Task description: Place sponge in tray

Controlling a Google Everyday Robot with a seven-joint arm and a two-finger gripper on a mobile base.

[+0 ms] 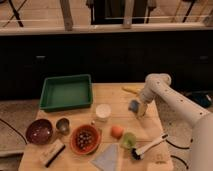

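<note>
In the camera view, the gripper (141, 110) hung low over the right side of the wooden table (112, 95), with its jaws spread wide. The blue-grey sponge (133, 105) sat right against the gripper's left side. Whether it lay between the jaws could not be told. The green tray (46, 96) stood well apart from them at the table's back left. A white cup (103, 111) stood between tray and sponge, and a yellow item (130, 89) lay just behind the sponge.
</note>
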